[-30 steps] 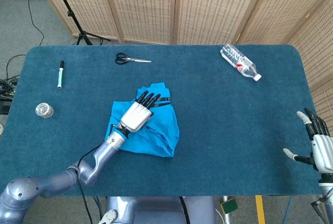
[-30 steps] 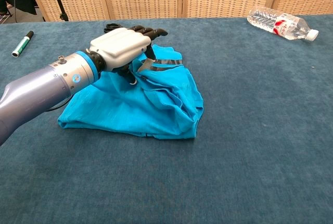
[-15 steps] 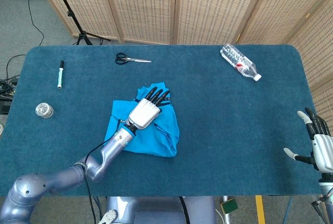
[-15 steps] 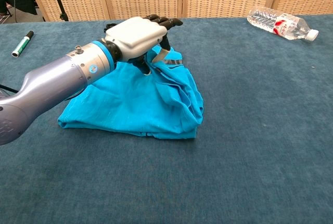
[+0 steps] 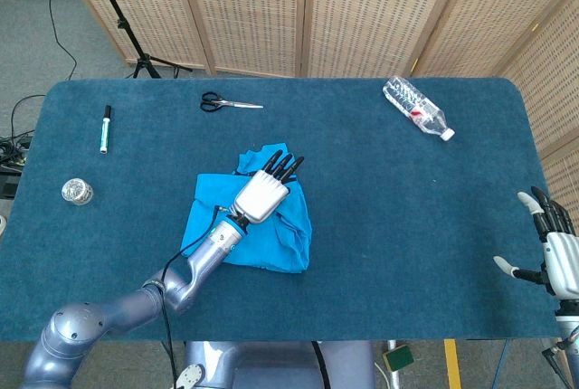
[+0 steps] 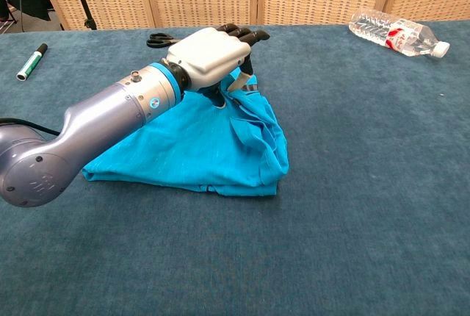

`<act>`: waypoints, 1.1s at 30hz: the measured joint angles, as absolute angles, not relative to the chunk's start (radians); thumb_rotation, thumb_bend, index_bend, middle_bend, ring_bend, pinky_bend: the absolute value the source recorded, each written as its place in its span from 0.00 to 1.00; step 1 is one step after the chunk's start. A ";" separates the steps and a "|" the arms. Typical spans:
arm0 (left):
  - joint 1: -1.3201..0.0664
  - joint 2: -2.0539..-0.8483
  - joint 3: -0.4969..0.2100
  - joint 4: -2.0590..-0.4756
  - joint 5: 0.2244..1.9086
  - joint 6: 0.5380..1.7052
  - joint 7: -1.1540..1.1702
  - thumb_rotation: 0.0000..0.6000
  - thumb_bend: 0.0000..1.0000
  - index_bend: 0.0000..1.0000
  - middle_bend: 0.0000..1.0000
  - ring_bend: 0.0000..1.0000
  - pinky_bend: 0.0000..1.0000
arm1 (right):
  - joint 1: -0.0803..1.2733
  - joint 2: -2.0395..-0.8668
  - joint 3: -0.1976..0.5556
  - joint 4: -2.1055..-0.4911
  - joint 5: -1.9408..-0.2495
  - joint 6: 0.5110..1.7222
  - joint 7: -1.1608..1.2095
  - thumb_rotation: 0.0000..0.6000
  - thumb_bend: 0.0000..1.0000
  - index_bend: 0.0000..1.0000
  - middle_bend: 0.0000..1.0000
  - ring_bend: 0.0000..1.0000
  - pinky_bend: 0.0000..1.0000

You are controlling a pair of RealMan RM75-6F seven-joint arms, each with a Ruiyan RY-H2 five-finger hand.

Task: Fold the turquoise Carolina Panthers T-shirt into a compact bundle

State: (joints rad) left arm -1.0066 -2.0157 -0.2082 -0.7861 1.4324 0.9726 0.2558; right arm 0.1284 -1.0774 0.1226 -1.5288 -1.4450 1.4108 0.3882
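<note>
The turquoise T-shirt [image 5: 274,242] lies crumpled in a rough bundle left of the table's middle; in the chest view the T-shirt [image 6: 198,147] has its thick folds piled along its right side. My left hand [image 5: 263,194] hovers over its far edge, fingers stretched forward. In the chest view the left hand [image 6: 214,53] pinches a grey-trimmed flap of the cloth under its thumb and holds it raised. My right hand [image 5: 554,246] hangs at the table's right edge with fingers spread and nothing in it; the chest view does not show it.
Black scissors [image 5: 226,102] lie at the back behind the shirt, a plastic water bottle [image 5: 418,119] at the back right. A green marker [image 5: 105,128] and a small round jar [image 5: 78,192] sit at the far left. Wicker screens stand behind the blue table [image 5: 407,226].
My left hand has travelled right and away over the shirt, drawing the pinched flap along and bunching the cloth rightward. The right hand has stayed put.
</note>
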 measured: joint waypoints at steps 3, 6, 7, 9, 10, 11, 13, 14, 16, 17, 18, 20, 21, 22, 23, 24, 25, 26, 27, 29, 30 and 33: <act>-1.016 -2.045 -0.213 -0.745 1.426 0.968 0.255 1.00 0.54 0.57 0.00 0.00 0.00 | 0.129 -1.078 0.122 -1.527 -1.445 1.409 0.388 1.00 0.00 0.00 0.00 0.00 0.00; -1.025 -2.073 -0.219 -0.715 1.418 0.960 0.238 1.00 0.46 0.07 0.00 0.00 0.00 | 0.130 -1.077 0.122 -1.527 -1.444 1.407 0.389 1.00 0.00 0.00 0.00 0.00 0.00; -1.029 -2.082 -0.223 -0.706 1.418 0.964 0.220 1.00 0.45 0.00 0.00 0.00 0.00 | 0.130 -1.077 0.123 -1.526 -1.443 1.407 0.390 1.00 0.00 0.00 0.00 0.00 0.00; -1.034 -2.092 -0.225 -0.691 1.421 0.976 0.199 1.00 0.44 0.00 0.00 0.00 0.00 | 0.130 -1.077 0.123 -1.525 -1.442 1.406 0.391 1.00 0.00 0.00 0.00 0.00 0.00; -1.037 -2.100 -0.227 -0.676 1.425 0.988 0.186 1.00 0.44 0.00 0.00 0.00 0.00 | 0.130 -1.077 0.123 -1.525 -1.441 1.405 0.391 1.00 0.00 0.00 0.00 0.00 0.00; -1.040 -2.106 -0.228 -0.664 1.427 0.995 0.178 1.00 0.44 0.00 0.00 0.00 0.00 | 0.130 -1.078 0.123 -1.524 -1.441 1.405 0.391 1.00 0.00 0.00 0.00 0.00 0.00; -1.048 -2.121 -0.234 -0.635 1.429 1.009 0.162 1.00 0.43 0.00 0.00 0.00 0.00 | 0.130 -1.078 0.123 -1.524 -1.442 1.404 0.392 1.00 0.00 0.00 0.00 0.00 0.00; -1.051 -2.128 -0.238 -0.624 1.428 1.013 0.156 1.00 0.43 0.00 0.00 0.00 0.00 | 0.130 -1.077 0.122 -1.525 -1.442 1.403 0.392 1.00 0.00 0.00 0.00 0.00 0.00; -1.059 -2.138 -0.249 -0.608 1.419 1.008 0.142 1.00 0.38 0.00 0.00 0.00 0.00 | 0.131 -1.077 0.121 -1.525 -1.444 1.404 0.391 1.00 0.00 0.00 0.00 0.00 0.00; -1.062 -2.140 -0.253 -0.606 1.414 1.003 0.140 1.00 0.34 0.00 0.00 0.00 0.00 | 0.131 -1.077 0.121 -1.526 -1.445 1.404 0.391 1.00 0.00 0.00 0.00 0.00 0.00; -1.063 -2.141 -0.257 -0.604 1.408 0.996 0.139 1.00 0.25 0.00 0.00 0.00 0.00 | 0.130 -1.077 0.121 -1.527 -1.445 1.404 0.390 1.00 0.00 0.00 0.00 0.00 0.00; -1.067 -2.143 -0.269 -0.604 1.389 0.980 0.145 1.00 0.08 0.00 0.00 0.00 0.00 | 0.130 -1.077 0.121 -1.528 -1.445 1.404 0.389 1.00 0.00 0.00 0.00 0.00 0.00; -1.067 -2.143 -0.273 -0.607 1.382 0.974 0.150 1.00 0.02 0.00 0.00 0.00 0.00 | 0.130 -1.077 0.121 -1.528 -1.444 1.404 0.390 1.00 0.00 0.00 0.00 0.00 0.00; -1.067 -2.141 -0.276 -0.614 1.376 0.970 0.153 1.00 0.00 0.00 0.00 0.00 0.00 | 0.130 -1.076 0.121 -1.528 -1.444 1.404 0.390 1.00 0.00 0.00 0.00 0.00 0.00; -1.067 -2.139 -0.278 -0.621 1.373 0.968 0.155 1.00 0.00 0.00 0.00 0.00 0.00 | 0.130 -1.076 0.121 -1.529 -1.444 1.403 0.390 1.00 0.00 0.00 0.00 0.00 0.00; -1.066 -2.137 -0.280 -0.628 1.370 0.967 0.156 1.00 0.00 0.00 0.00 0.00 0.00 | 0.131 -1.076 0.121 -1.529 -1.444 1.403 0.390 1.00 0.00 0.00 0.00 0.00 0.00; -1.065 -2.133 -0.282 -0.637 1.366 0.966 0.159 1.00 0.00 0.00 0.00 0.00 0.00 | 0.131 -1.076 0.121 -1.529 -1.444 1.402 0.389 1.00 0.00 0.00 0.00 0.00 0.00; -1.063 -2.131 -0.283 -0.643 1.363 0.966 0.160 1.00 0.00 0.00 0.00 0.00 0.00 | 0.131 -1.077 0.120 -1.529 -1.445 1.402 0.389 1.00 0.00 0.00 0.00 0.00 0.00; -1.062 -2.128 -0.285 -0.649 1.361 0.968 0.162 1.00 0.00 0.00 0.00 0.00 0.00 | 0.131 -1.077 0.120 -1.529 -1.445 1.401 0.388 1.00 0.00 0.00 0.00 0.00 0.00; -1.060 -2.125 -0.287 -0.655 1.360 0.976 0.163 1.00 0.00 0.00 0.00 0.00 0.00 | 0.131 -1.077 0.119 -1.529 -1.446 1.402 0.388 1.00 0.00 0.00 0.00 0.00 0.00; -1.059 -2.124 -0.287 -0.658 1.360 0.981 0.161 1.00 0.00 0.00 0.00 0.00 0.00 | 0.131 -1.077 0.119 -1.530 -1.447 1.402 0.387 1.00 0.00 0.00 0.00 0.00 0.00; -1.057 -2.122 -0.284 -0.662 1.368 1.001 0.148 1.00 0.00 0.00 0.00 0.00 0.00 | 0.131 -1.076 0.120 -1.530 -1.445 1.401 0.388 1.00 0.00 0.00 0.00 0.00 0.00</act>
